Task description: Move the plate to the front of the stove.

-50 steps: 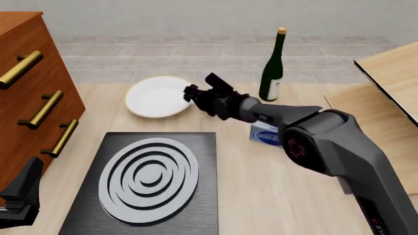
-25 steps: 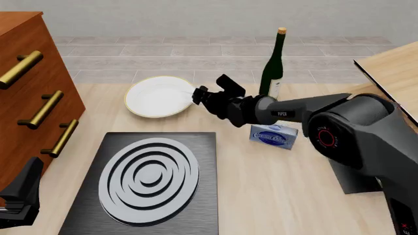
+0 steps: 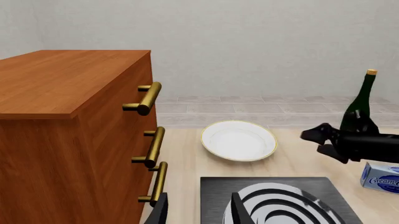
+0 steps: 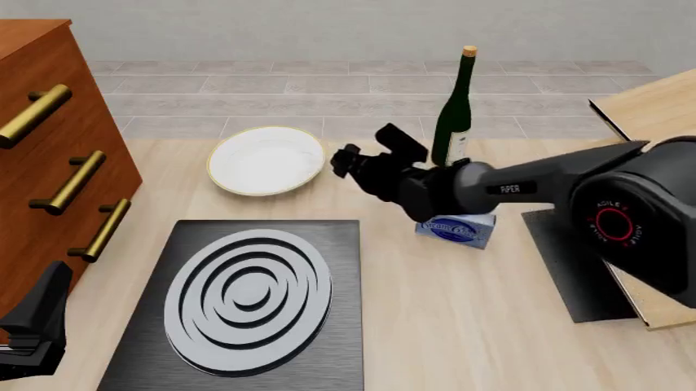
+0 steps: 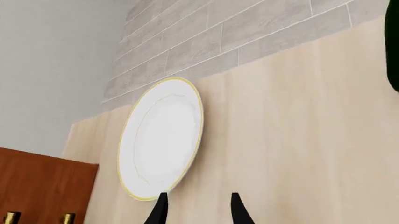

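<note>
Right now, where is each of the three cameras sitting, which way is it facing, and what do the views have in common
Front view: fixed above and behind the arms, looking forward and down at the stove and plate; shows the right gripper and its arm.
Left wrist view: behind the left gripper, facing the wooden dresser, plate and wine bottle; the right gripper crosses it.
Right wrist view: behind the right gripper, facing the plate.
Shared: all three show the plate.
</note>
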Robot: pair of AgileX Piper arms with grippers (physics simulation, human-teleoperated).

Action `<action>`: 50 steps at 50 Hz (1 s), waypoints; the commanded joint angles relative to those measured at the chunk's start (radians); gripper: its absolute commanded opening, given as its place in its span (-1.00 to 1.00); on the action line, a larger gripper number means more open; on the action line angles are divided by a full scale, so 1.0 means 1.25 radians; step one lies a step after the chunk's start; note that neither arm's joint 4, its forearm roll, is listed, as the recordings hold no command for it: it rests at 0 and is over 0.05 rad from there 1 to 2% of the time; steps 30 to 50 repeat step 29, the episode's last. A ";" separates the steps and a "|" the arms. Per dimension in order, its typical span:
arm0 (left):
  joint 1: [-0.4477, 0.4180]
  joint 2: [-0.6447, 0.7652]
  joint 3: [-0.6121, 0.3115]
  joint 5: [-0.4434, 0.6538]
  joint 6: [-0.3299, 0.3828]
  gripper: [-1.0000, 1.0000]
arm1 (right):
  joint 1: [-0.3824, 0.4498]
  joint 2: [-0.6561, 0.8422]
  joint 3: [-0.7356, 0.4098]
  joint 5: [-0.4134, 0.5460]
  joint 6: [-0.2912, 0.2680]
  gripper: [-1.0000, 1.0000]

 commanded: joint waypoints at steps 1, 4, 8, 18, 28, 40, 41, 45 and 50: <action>0.000 0.000 0.000 0.000 0.000 1.00 | -0.003 -0.058 0.070 -0.019 -0.042 1.00; 0.000 0.000 0.000 0.000 0.000 1.00 | -0.006 -0.075 0.084 -0.020 -0.067 1.00; 0.000 0.000 0.000 0.000 0.000 1.00 | -0.004 -0.095 0.112 -0.033 -0.085 1.00; 0.000 0.000 0.000 0.000 0.000 1.00 | 0.002 -0.158 0.179 -0.059 -0.145 1.00; 0.000 0.000 0.000 0.000 0.000 1.00 | 0.004 -0.204 0.251 -0.089 -0.165 1.00; 0.000 0.000 0.000 0.000 0.000 1.00 | 0.003 -0.209 0.260 -0.094 -0.167 1.00; 0.000 0.000 0.000 0.000 0.000 1.00 | 0.003 -0.209 0.260 -0.094 -0.167 1.00; 0.000 0.000 0.000 0.000 0.000 1.00 | 0.003 -0.209 0.260 -0.094 -0.167 1.00; 0.000 0.000 0.000 0.000 0.000 1.00 | 0.003 -0.209 0.260 -0.094 -0.167 1.00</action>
